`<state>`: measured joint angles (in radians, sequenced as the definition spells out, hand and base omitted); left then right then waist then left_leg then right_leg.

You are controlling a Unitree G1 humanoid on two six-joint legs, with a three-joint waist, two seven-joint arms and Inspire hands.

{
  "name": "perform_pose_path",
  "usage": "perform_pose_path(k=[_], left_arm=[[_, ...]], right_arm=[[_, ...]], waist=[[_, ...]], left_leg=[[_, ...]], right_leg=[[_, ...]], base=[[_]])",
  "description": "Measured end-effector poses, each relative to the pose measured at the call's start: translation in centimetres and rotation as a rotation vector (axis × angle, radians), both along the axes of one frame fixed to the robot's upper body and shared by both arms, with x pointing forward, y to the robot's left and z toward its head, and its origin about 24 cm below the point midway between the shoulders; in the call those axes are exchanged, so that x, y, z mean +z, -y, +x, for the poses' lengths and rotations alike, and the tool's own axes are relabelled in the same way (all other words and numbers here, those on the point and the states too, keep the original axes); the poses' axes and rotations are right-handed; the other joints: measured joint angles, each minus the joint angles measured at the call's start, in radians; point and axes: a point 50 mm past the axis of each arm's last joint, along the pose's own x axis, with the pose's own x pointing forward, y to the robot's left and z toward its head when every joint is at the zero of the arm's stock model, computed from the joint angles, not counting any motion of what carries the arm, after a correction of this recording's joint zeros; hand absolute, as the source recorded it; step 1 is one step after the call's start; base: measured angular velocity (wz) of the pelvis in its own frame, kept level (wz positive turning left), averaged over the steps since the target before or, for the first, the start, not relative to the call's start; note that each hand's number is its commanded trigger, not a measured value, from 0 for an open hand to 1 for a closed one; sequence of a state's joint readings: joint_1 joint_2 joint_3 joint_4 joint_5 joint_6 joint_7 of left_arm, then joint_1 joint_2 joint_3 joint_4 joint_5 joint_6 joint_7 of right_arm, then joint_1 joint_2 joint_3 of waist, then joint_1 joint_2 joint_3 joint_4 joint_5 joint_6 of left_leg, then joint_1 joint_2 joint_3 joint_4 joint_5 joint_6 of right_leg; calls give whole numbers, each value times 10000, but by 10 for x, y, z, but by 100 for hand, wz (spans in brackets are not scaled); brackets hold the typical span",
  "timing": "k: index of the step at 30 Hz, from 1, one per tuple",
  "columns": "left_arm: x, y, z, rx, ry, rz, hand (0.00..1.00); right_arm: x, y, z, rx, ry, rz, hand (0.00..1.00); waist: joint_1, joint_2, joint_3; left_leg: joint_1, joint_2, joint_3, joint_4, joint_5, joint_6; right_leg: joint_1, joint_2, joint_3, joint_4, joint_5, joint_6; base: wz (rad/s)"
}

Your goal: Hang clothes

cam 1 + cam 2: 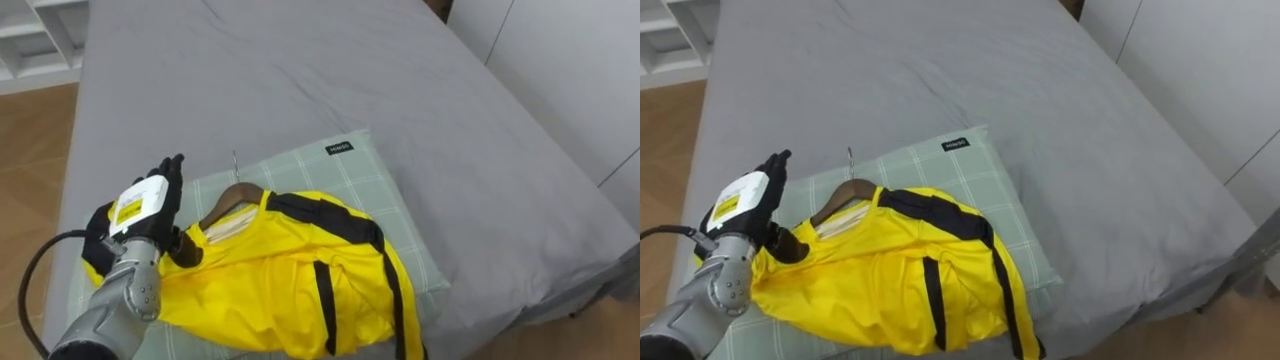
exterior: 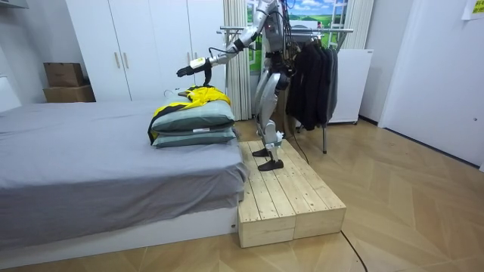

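From where I stand, the robot is up on the wooden platform (image 2: 287, 196) at the side of the bed (image 1: 300, 70), with one arm stretched out over the pillows. In the eye views its left hand (image 1: 140, 215) hangs over the left edge of the yellow jacket (image 1: 290, 280). The fingers are straight and point away from it, and they grip nothing. Just right of the hand is the wooden hanger (image 1: 232, 197). Its shoulder and thin metal hook poke out of the collar, so the jacket looks already threaded onto it and lies crumpled on the green checked pillow (image 1: 340, 170).

I would say the step is picking the hanger up. The hand should move right and down and close round the bare wood near the hook, not round loose cloth, or the jacket may slide off one side as it lifts. A straight lift before any turn should keep the sleeves from dragging.

There is plenty of open bed to the right and beyond the pillow, but the pillow's near corner sits close to the mattress edge. In the room view the clothes rack (image 2: 318, 34), heavy with dark clothes (image 2: 314, 75), stands close behind the robot, and the platform is narrow, so turning calls for care
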<state>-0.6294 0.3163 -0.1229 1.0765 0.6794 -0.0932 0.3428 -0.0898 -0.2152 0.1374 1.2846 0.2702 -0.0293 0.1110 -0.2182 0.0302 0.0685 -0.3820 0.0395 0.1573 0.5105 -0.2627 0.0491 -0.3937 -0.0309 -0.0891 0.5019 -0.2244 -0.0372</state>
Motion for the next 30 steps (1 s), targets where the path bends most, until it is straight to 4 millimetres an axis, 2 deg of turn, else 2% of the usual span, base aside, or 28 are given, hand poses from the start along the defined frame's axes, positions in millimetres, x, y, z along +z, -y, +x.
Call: perform_pose_path(k=[8,14,21,30], left_arm=[[-4,-5,-2,290,-306,106,0],[-7,-3,-3,181,-436,113,0],[-12,-5,-5,217,-923,-2,0],[-12,-2,-3,-49,-1239,-7,0]], right_arm=[[0,-1,3,114,17,28,0],[1,-4,6,391,31,30,0],[4,-6,18,505,315,23,0],[6,-8,26,888,460,-45,0]], waist=[[-14,-3,1],[-102,-140,86],[-409,-147,89],[-493,-138,95]], left_leg=[[-165,-29,52,103,-13,14],[-178,-82,45,83,-12,13],[-403,-126,98,192,-10,16],[-489,-108,118,318,-10,16]], right_leg=[[-239,-40,45,205,-61,1],[-320,-122,12,367,-204,-35],[-631,-171,73,554,-217,-22],[-691,-178,61,702,-228,-28]], base=[[0],[2],[0],[0]])
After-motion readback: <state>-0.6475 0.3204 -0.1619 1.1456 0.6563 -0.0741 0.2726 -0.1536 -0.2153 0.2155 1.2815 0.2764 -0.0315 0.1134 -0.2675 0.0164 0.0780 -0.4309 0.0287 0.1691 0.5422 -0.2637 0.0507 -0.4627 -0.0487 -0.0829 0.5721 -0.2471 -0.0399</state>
